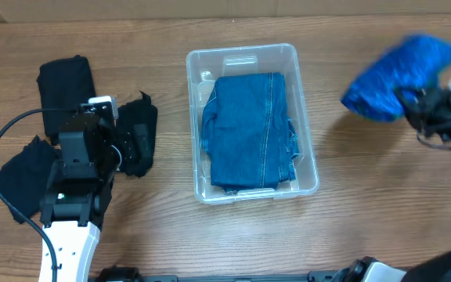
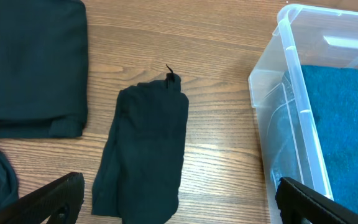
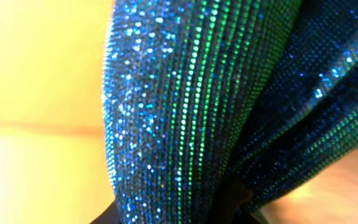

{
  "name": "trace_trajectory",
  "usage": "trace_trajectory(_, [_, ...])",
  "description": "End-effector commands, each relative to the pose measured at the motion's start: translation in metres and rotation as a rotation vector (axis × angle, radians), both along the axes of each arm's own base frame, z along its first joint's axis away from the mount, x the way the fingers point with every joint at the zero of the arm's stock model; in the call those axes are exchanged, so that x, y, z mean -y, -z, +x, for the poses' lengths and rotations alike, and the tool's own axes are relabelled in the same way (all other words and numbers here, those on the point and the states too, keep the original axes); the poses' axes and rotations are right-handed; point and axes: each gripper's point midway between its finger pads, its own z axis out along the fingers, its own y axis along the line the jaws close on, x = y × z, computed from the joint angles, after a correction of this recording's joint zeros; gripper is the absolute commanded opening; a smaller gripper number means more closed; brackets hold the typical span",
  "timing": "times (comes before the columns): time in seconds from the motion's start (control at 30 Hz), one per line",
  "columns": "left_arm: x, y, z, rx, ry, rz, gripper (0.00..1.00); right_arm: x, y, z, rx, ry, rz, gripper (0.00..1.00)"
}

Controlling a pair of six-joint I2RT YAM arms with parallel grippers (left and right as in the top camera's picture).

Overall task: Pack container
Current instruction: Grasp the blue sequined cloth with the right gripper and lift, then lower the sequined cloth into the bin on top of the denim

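Wood-grain worktop (image 1: 351, 196) carried the bin (image 1: 241, 52) at ctr, btwn the 2 arms, its long axis running straight away from the robot. Jeans (image 1: 249, 129) lay folded flat inside, covering most of the floor.

R tool (image 1: 410, 98) hung to the bin's right, clear of the worktop, clenched on a blue cloth (image 1: 398, 66). Its wrist view showed little but that blue cloth (image 3: 185, 106), glittery & bunched, w/ the tool itself barely visible.

L tool (image 2: 180, 180) was released, jaws wide apart & empty, over a black cloth (image 2: 145, 149) just left of the bin (image 2: 284, 124). A folded black cloth (image 2: 36, 68) lay further left.

Judgement: both arms sat about equally near, but only R was loaded, so the bin lay to its left. The move due looked like a leftward carry to above the jeans, then letting go. The load would prob. sit best laid along the bin's long axis.
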Motion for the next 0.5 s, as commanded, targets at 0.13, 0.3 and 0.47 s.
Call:
trace_trajectory(0.13, [0.002, -0.01, 0.004, 0.021, -0.002, -0.011, 1.0, -0.146, -0.088, -0.006, 0.244, -0.357, -0.093, 0.07])
trace_trajectory(0.3, [0.002, -0.01, 0.004, 0.021, -0.002, -0.011, 1.0, -0.189, -0.06, 0.007, 0.072, -0.236, -0.122, 0.04])
trace_trajectory(0.47, [0.002, -0.01, 0.004, 0.019, -0.002, -0.011, 1.0, -0.227, -0.042, 0.023, -0.042, -0.108, -0.071, 0.04])
